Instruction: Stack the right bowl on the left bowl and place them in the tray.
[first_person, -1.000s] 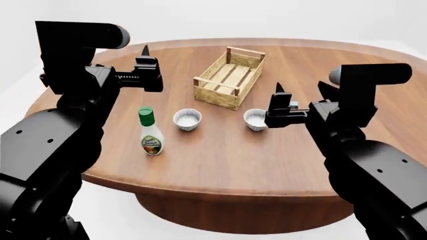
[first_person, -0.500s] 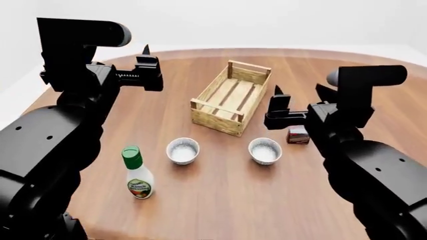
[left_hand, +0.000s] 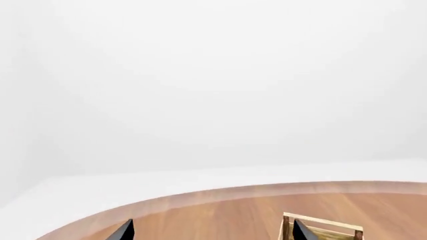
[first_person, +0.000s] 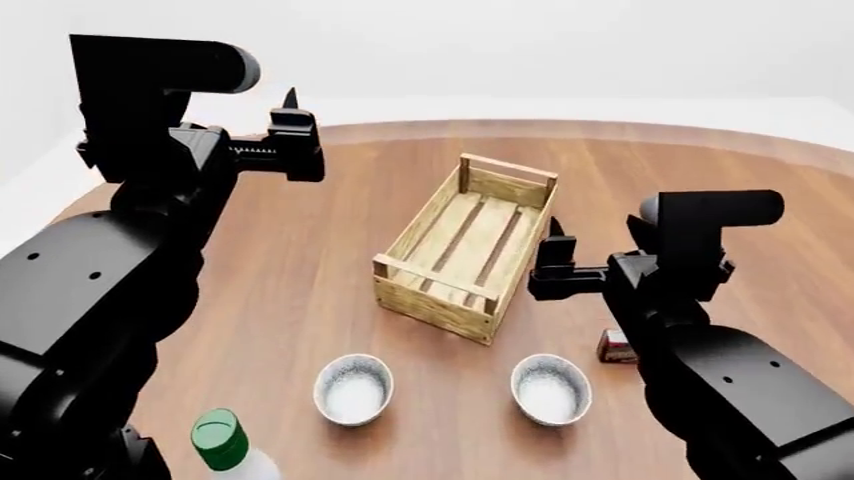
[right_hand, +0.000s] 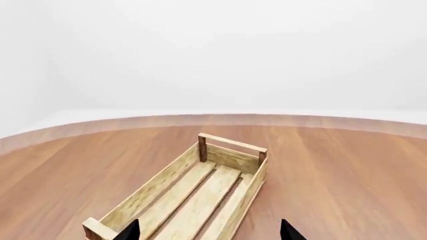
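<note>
The left bowl (first_person: 354, 388) and the right bowl (first_person: 550, 388) are small, white and upright, side by side on the wooden table near me. The tray (first_person: 467, 255) is a light wooden crate behind them, empty; it also shows in the right wrist view (right_hand: 200, 195), and one of its corners shows in the left wrist view (left_hand: 320, 227). My left gripper (first_person: 290, 106) is open and empty, held high over the table's far left. My right gripper (first_person: 557, 238) is open and empty, just right of the tray and above and behind the right bowl.
A green-capped dressing bottle (first_person: 224, 445) stands at the near left, partly cut off by the view's edge. A small red-brown box (first_person: 615, 345) lies right of the right bowl, under my right arm. The round table's far edge (first_person: 641, 130) curves behind the tray.
The head view has closed in on the table; bowls, bottle and tray have slid toward me in view. The red-brown box has come into sight. My right gripper sits lower, beside the tray.
</note>
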